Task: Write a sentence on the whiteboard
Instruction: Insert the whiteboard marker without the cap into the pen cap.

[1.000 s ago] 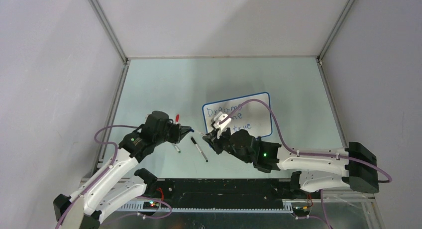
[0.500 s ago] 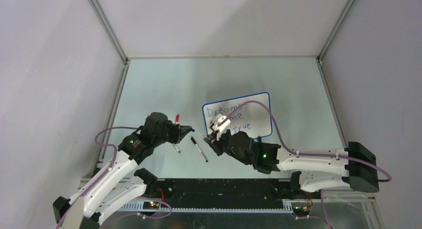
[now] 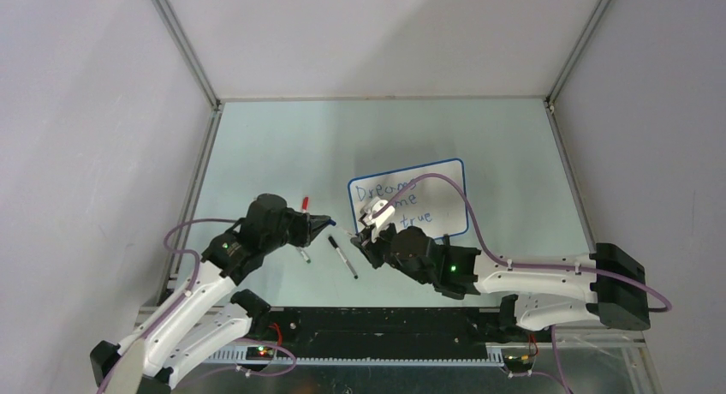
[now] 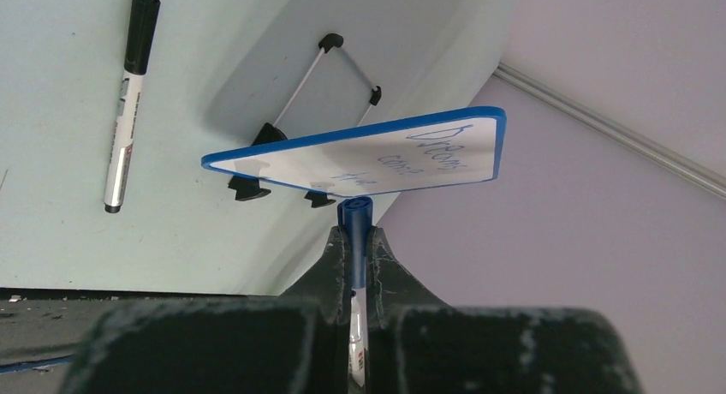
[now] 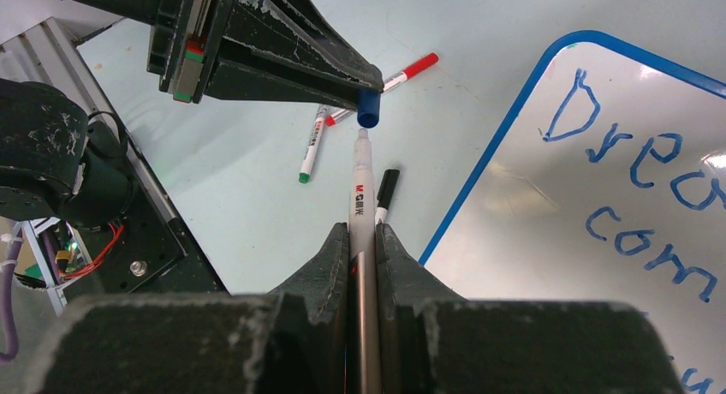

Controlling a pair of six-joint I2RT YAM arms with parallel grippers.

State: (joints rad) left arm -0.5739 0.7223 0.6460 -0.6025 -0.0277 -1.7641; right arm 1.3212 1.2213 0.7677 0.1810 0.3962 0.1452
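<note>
The whiteboard (image 3: 432, 184) stands propped up on the table with the sentence (image 3: 392, 202) in blue on it; my right arm covers part of the words. My left gripper (image 3: 330, 225) is shut on a blue marker cap (image 5: 369, 110), which sticks out past the fingertips (image 4: 354, 231). My right gripper (image 5: 362, 235) is shut on a white marker (image 5: 361, 184). The marker's tip points at the cap's open end, a small gap short of it. In the left wrist view the whiteboard (image 4: 291, 158) and the sentence (image 4: 402, 158) lie beyond the cap (image 4: 354, 216).
Three loose markers lie left of the board, under the grippers: a black-capped one (image 3: 342, 257), a red-capped one (image 5: 409, 70) and a green-tipped one (image 5: 312, 146). Metal rails and grey walls border the table.
Almost nothing: the left arm has shifted very slightly, and both grippers keep their holds with the marker tip still just short of the cap.
</note>
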